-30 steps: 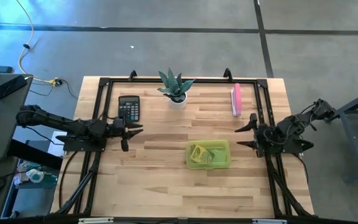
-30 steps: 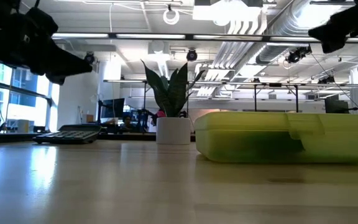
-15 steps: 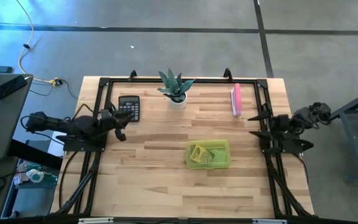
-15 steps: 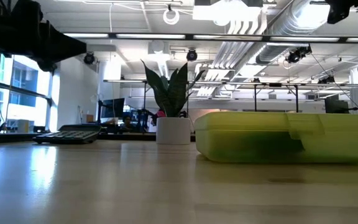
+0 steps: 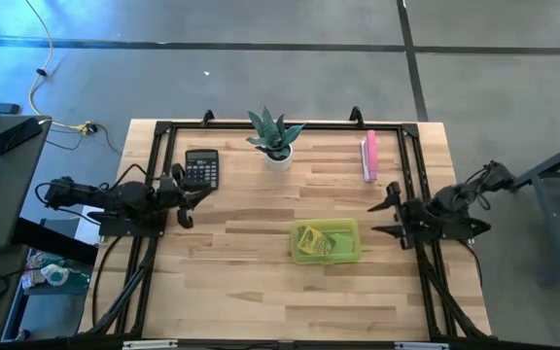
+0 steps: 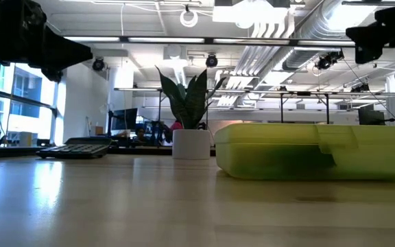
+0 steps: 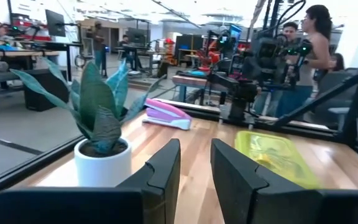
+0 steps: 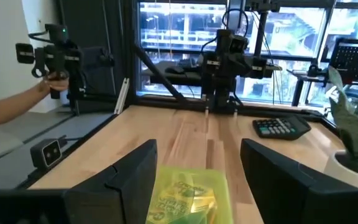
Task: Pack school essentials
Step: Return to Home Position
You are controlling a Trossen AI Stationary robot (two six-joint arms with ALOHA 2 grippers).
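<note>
Left pincer (image 7: 194,146) has retreated leftward; right pincer (image 8: 197,144) hovers right of the shut yellow-green plastic box (image 5: 326,241). Both released, empty: withdraw high, smoothly.

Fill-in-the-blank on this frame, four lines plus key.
The translucent yellow-green plastic box lies on the wooden table with its lid ____. The green plant stands in a ____ pot between the black calculator and the long pink bar. The left gripper, near the calculator, holds ____. The right gripper has its fingers ____.
Missing: shut; white; nothing; open.
</note>
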